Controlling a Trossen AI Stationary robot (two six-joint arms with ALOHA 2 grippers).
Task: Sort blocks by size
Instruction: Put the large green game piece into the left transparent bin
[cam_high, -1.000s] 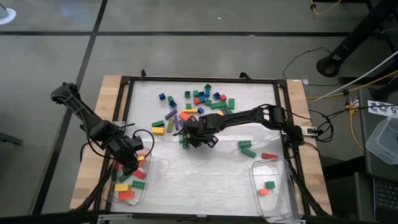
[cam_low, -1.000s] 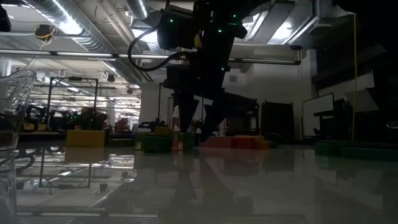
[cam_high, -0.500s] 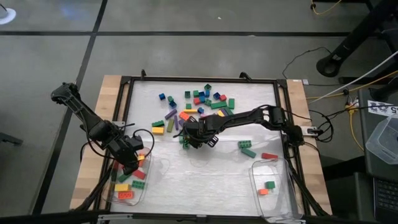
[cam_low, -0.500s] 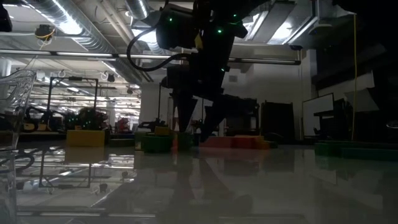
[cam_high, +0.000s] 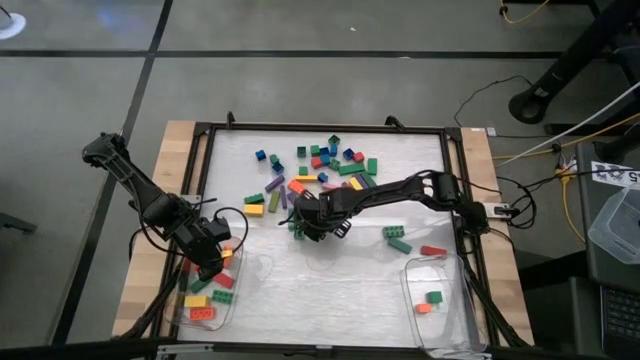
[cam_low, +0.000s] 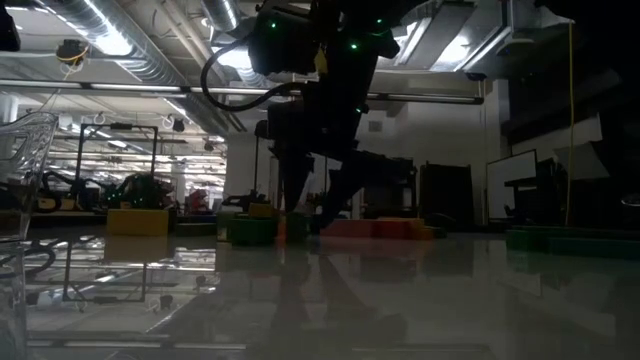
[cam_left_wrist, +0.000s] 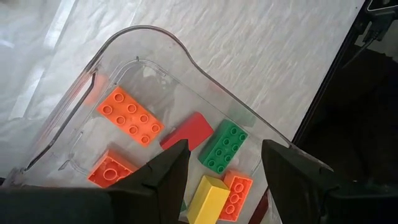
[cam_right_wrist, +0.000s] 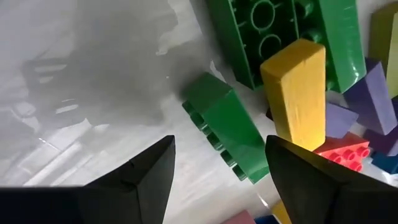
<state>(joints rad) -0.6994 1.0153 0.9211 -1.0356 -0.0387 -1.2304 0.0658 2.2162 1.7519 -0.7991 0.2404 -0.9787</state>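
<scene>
Holding two blocks (cam_high: 430, 302), the right tub (cam_high: 438, 321) is unchanged; right gripper (cam_high: 309, 229), open, has edged left; left gripper (cam_high: 211, 267) hangs open.

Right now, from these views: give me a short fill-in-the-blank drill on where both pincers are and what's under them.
1. The left pincer hangs open above a clear ____ holding orange, green, red and yellow blocks.
2. The right pincer is open, with a small ____ block between its fingers.
3. An upright ____ block stands beside that small block.
4. The right tub holds ____ blocks than the left tub.

Missing words: tub; green; yellow; fewer
</scene>
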